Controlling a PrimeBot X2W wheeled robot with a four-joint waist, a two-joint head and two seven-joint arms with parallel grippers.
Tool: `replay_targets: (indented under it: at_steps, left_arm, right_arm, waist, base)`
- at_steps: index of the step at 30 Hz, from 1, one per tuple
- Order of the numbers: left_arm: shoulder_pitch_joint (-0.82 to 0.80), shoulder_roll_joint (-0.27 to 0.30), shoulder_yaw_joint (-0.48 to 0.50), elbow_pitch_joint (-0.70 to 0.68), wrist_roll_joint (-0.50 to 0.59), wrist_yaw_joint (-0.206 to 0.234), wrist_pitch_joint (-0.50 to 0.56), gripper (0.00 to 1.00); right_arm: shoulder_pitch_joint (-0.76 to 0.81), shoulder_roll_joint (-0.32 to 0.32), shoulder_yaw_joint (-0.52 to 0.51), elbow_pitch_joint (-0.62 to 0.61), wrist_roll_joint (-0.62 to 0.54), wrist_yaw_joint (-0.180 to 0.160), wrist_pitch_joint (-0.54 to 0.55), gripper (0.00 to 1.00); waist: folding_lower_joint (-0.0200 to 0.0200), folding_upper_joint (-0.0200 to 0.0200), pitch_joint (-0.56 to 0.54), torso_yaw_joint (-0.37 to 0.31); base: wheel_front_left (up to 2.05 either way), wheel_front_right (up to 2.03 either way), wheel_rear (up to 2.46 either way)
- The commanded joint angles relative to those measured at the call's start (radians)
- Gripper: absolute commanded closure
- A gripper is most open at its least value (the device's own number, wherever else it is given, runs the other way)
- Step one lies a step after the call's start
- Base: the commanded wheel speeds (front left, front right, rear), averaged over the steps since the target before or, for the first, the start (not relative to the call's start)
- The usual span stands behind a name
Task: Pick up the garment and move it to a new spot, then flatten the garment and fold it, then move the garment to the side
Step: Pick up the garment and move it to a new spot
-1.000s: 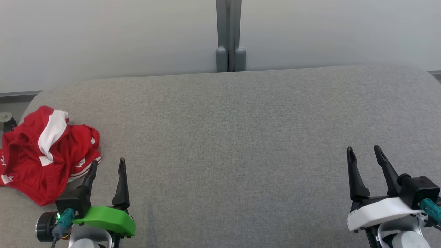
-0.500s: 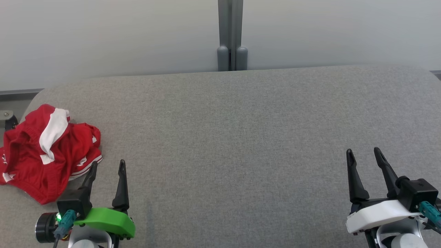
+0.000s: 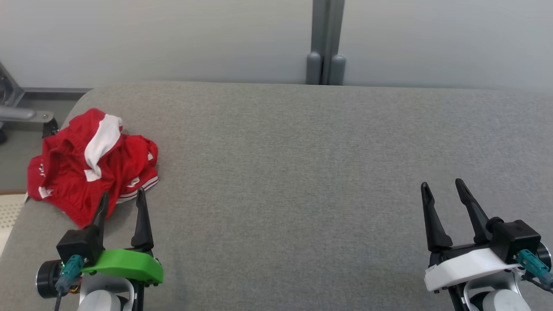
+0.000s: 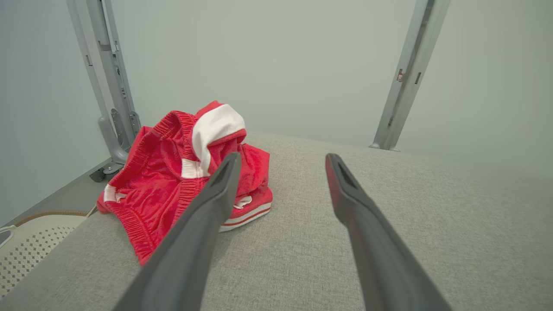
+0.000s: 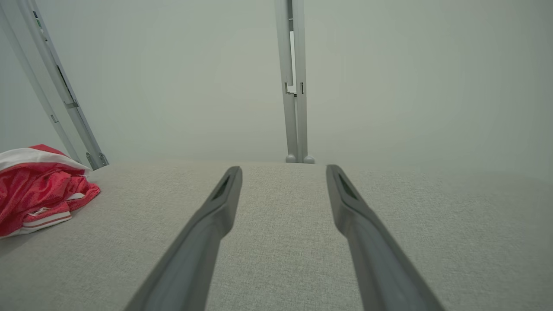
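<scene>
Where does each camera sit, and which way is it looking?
Head view: up on the head, looking forward and down at the grey cushion; the left gripper and right gripper show at the bottom, both open.
Left wrist view: on the left wrist, looking along its two fingers at the red garment close ahead.
Right wrist view: on the right wrist, looking along its fingers over the cushion to a grey post.
Shared: all three show the garment crumpled at the cushion's left end.
</scene>
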Motion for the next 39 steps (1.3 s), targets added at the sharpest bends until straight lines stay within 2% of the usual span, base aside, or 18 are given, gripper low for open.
replay_targets:
  at_steps: [1,10,18,28,34,39]
  left_arm:
    - [-0.013,-0.001,0.007,-0.003,-0.007,0.006,-0.005,0.00]
    - [-0.004,-0.005,0.032,-0.008,-0.006,0.014,-0.009,0.00]
    - [0.007,-0.011,0.048,-0.014,-0.001,0.001,-0.009,0.00]
    - [-0.036,-0.044,0.052,-0.020,0.016,-0.019,-0.008,0.00]
    - [-0.177,-0.073,0.002,0.038,0.018,-0.063,0.002,0.00]
    - [-0.356,-0.089,-0.034,0.166,-0.003,-0.101,0.061,0.00]
  right_arm:
    - [-0.011,-0.002,0.008,-0.009,0.006,0.000,0.004,0.00]
    - [-0.037,-0.017,0.050,-0.042,0.009,0.000,0.025,0.00]
    - [-0.047,-0.028,0.054,-0.042,0.004,0.000,0.034,0.00]
    - [-0.070,-0.042,0.054,-0.068,0.009,0.000,0.056,0.00]
    - [-0.123,-0.076,0.071,-0.116,-0.001,0.000,0.096,0.00]
    - [-0.181,-0.107,0.077,-0.157,0.006,0.000,0.135,0.00]
  waist:
    - [0.0000,0.0000,0.020,0.085]
    - [0.0000,0.0000,0.039,0.259]
    - [0.0000,0.0000,0.046,0.340]
    - [0.0000,0.0000,0.093,0.354]
    - [0.0000,0.0000,0.196,0.321]
    - [0.0000,0.0000,0.312,0.271]
  base:
    - [0.00,0.00,0.00]
    - [0.00,0.00,0.00]
    - [0.00,0.00,0.00]
    - [0.00,0.00,0.00]
    - [0.00,0.00,0.00]
    - [0.00,0.00,0.00]
